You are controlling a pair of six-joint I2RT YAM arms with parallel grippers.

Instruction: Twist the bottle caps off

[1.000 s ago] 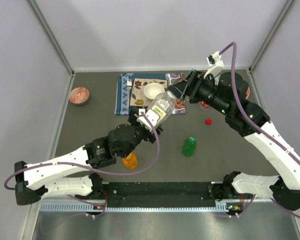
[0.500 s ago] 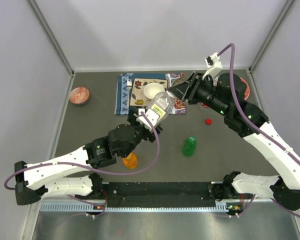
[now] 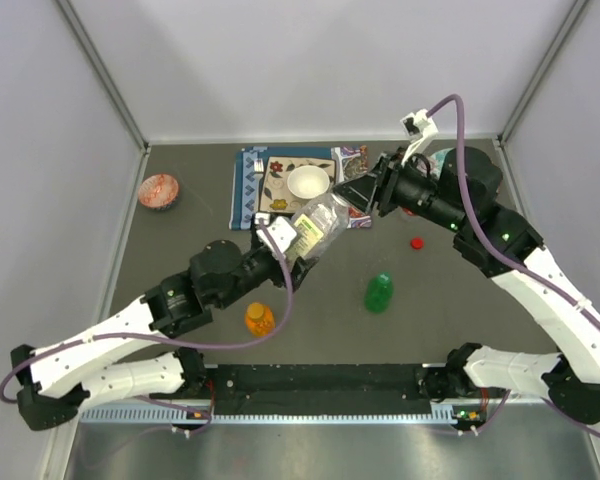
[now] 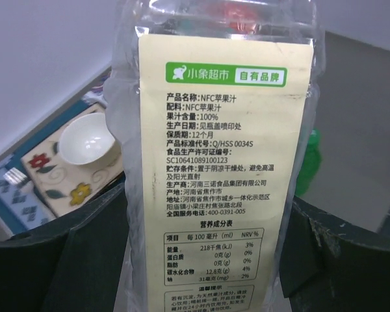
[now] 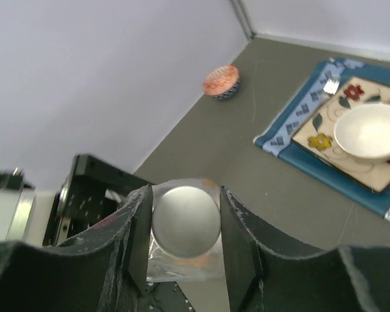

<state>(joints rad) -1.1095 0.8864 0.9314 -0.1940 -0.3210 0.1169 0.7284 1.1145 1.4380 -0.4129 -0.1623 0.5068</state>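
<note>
My left gripper (image 3: pixel 282 245) is shut on the larger clear bottle (image 3: pixel 316 224), held tilted above the table; its cream printed label (image 4: pixel 221 162) fills the left wrist view between the dark fingers (image 4: pixel 84 260). My right gripper (image 3: pixel 352 192) meets the bottle's top from the right. In the right wrist view its gripper (image 5: pixel 185 224) is shut on the white cap (image 5: pixel 185 220), a finger (image 5: pixel 237 227) pressing each side. A loose red cap (image 3: pixel 417 242) lies on the table. The green bottle (image 3: pixel 379 292) and orange bottle (image 3: pixel 259 319) rest on the table nearer the bases.
A white bowl (image 3: pixel 308 182) sits on a flowered plate over a blue placemat (image 3: pixel 246 190) at the back. A red patterned bowl (image 3: pixel 159 190) stands by the left wall. Walls close in the table on three sides.
The right gripper's jaws have closed onto the white cap. The left arm has turned with the bottle, uncovering the orange bottle.
</note>
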